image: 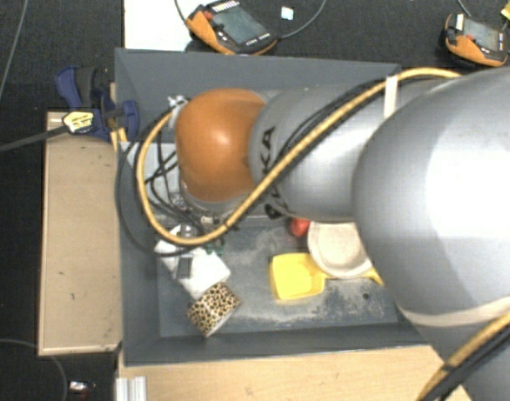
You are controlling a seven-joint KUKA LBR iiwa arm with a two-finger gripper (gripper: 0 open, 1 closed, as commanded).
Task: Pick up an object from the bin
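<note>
Because the orange wrist cover (221, 144) and its looped cables (144, 197) hide most of what hangs beneath them, the claw (185, 259) shows as a dark bit of hardware low in the left part of the grey bin (142, 324), and whether it is open, closed or gripping anything cannot be told. Just beside that hardware, toward the near side, lies a white crumpled-looking piece (209, 268). Touching it, a little farther toward the bin's near-left corner, sits a small leopard-print roll (213, 307). These two are the nearest candidates, though it is unclear whether the white piece is loose or in contact with the claw. The roll's long axis seems to run diagonally, from lower left to upper right in the camera view, so a grasp across its short side would probably call for the claw to close along the other diagonal. Well apart to the right lie a yellow block (295, 276), a white round cup (336, 251) touching it and partly under the arm (421, 190), and a small red thing (299, 226) just behind them. As a judgement, the coming move turns on a short shift toward the near-left corner and down onto the roll, with the bin's wall close by as the likely obstacle; nothing is visibly lifted yet
</note>
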